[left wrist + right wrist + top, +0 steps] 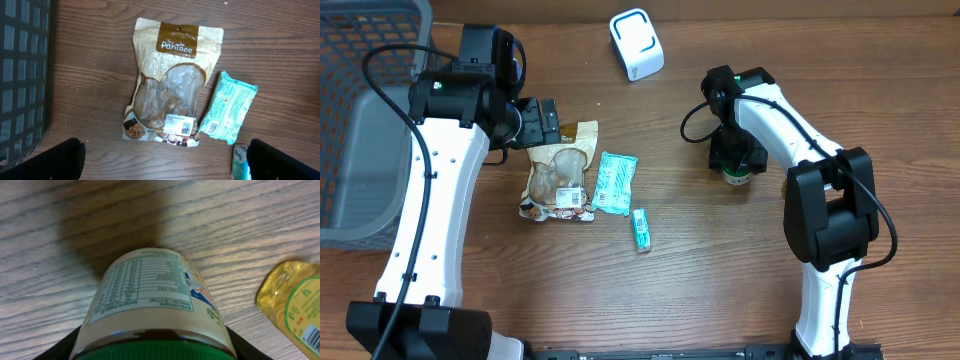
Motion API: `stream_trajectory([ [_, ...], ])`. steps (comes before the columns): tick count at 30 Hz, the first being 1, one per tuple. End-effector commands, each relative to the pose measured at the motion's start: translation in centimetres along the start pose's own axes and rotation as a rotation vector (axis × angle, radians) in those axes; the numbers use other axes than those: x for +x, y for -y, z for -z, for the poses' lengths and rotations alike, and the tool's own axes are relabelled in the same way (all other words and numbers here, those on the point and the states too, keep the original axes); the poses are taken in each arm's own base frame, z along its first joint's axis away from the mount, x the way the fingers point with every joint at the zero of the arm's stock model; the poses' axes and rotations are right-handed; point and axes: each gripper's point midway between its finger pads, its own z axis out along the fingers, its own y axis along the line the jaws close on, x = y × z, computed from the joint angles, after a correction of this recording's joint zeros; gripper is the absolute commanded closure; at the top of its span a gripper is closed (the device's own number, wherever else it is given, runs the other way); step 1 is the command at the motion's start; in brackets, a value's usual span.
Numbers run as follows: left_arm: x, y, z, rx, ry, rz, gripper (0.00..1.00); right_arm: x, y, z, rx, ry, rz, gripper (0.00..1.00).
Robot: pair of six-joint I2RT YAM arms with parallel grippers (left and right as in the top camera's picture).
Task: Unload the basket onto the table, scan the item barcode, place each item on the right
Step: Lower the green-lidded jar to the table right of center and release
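Observation:
My right gripper (736, 160) is shut on a jar with a green lid (155, 310), its nutrition label facing the wrist camera; in the overhead view only the jar's lid end (737, 178) shows below the gripper, at the table's right middle. A white scanner (636, 44) sits at the back centre. My left gripper (162, 165) hangs open above the table, at the far end of a tan snack pouch (172, 85) with a barcode label near its bottom. In the overhead view the left gripper (542, 122) is by the pouch's (560, 180) far end.
A teal packet (616, 182) lies right of the pouch, and a small tissue pack (641, 229) lies nearer the front. A grey mesh basket (360, 120) stands at the left edge. A yellow packet (292, 305) lies beside the jar.

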Motion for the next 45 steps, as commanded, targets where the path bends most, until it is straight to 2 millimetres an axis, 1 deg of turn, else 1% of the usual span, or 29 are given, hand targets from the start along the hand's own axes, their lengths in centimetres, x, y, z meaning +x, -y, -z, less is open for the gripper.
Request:
stream_trajectory([
  [1,0.08,0.12,-0.33,0.003,-0.010,-0.010,0.00,-0.46,0.15,0.21,-0.004,0.027,-0.019,0.82],
  [6,0.08,0.12,-0.33,0.003,-0.010,-0.010,0.01,-0.77,-0.03,0.22,-0.012,0.039,-0.022,0.82],
  [11,0.08,0.12,-0.33,0.003,-0.010,-0.010,0.00,-0.66,-0.28,0.22,-0.026,0.032,-0.021,0.82],
  [14,0.08,0.12,-0.33,0.003,-0.010,-0.010,0.01,-0.50,-0.60,0.23,-0.044,0.022,-0.018,0.81],
  [16,0.09,0.12,-0.33,0.003,-0.011,-0.010,0.00,-0.50,-0.60,0.23,-0.044,0.023,-0.018,0.78],
  [28,0.08,0.12,-0.33,0.003,-0.010,-0.010,0.00,-0.54,-0.63,0.23,-0.046,0.024,-0.019,0.76],
  [30,0.08,0.12,-0.33,0.003,-0.010,-0.010,0.00,-0.54,-0.63,0.23,-0.046,0.024,-0.019,0.71],
  [34,0.08,0.12,-0.33,0.003,-0.010,-0.010,0.01,-0.54,-0.62,0.23,-0.045,0.024,-0.019,0.68],
  [36,0.08,0.12,-0.33,0.003,-0.010,-0.010,0.00,-0.52,-0.62,0.23,-0.045,0.023,-0.019,0.64],
  [40,0.08,0.12,-0.33,0.003,-0.010,-0.010,0.00,-0.52,-0.61,0.23,-0.045,0.023,-0.018,0.51],
  [42,0.08,0.12,-0.33,0.003,-0.010,-0.010,0.00,-0.49,-0.60,0.23,-0.045,0.022,-0.018,0.47],
  [45,0.08,0.12,-0.33,0.003,-0.010,-0.010,0.01,-0.42,-0.56,0.22,-0.043,0.019,-0.018,0.37],
])
